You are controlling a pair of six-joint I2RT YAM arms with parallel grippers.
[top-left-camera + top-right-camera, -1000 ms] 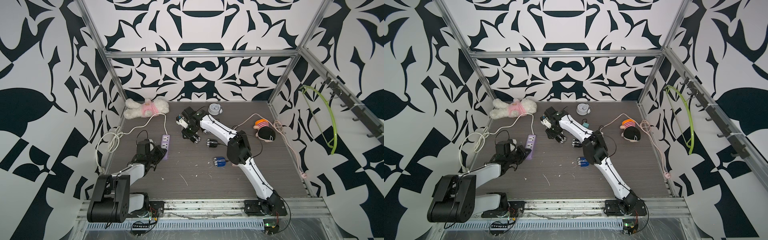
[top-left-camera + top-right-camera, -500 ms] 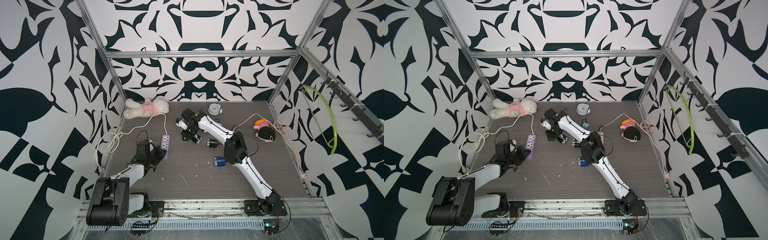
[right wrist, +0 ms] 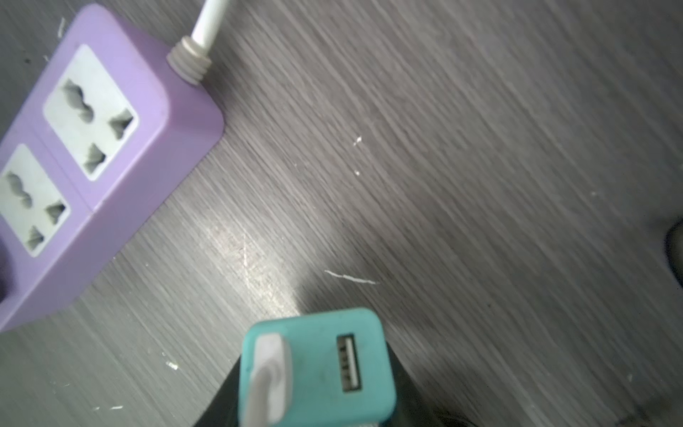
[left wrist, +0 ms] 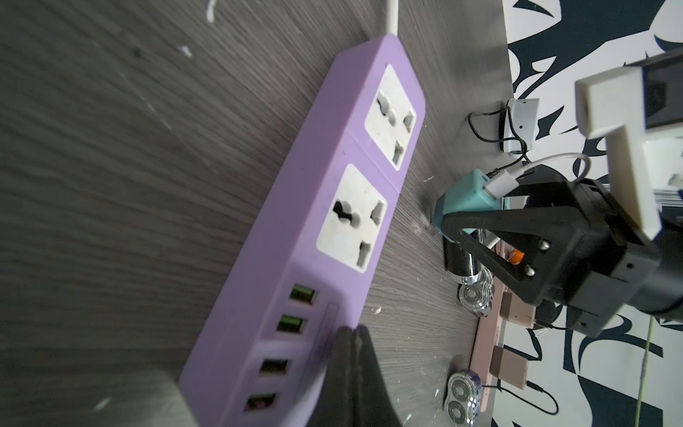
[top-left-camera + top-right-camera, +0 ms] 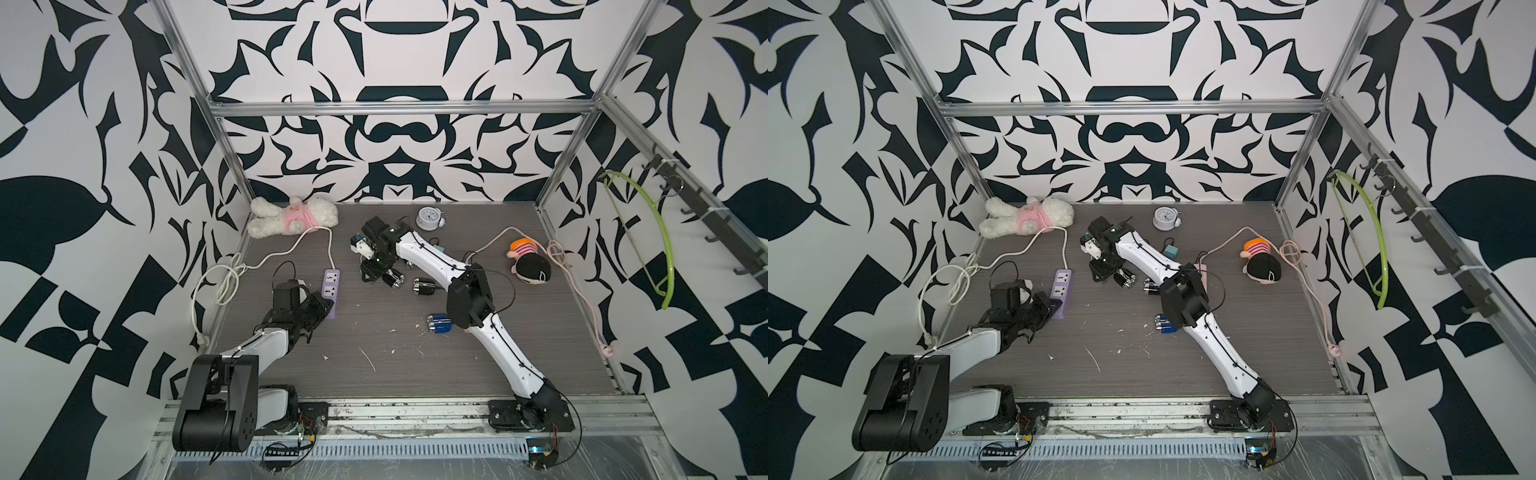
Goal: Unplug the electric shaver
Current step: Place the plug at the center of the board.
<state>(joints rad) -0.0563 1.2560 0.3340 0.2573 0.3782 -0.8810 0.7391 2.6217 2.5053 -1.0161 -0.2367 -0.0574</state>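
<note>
I see the teal adapter (image 3: 325, 355) clamped in my right gripper (image 3: 314, 403), white plug (image 3: 268, 373) in one USB port; purple power strip (image 3: 148, 148) lies apart on the grey table (image 3: 462, 185).

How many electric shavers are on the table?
3: black shaver beside the right end effector, second black shaver next to it, blue shaver by the right arm's elbow. The arm may hide others.

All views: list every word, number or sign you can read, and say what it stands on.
Nothing can be quoted; no text is legible in any view.
Clock: dial numerals, too small to read.
Strip: faint mark beside the USB ports, too blurred to read.
Charger: no print on the face that shows.
</note>
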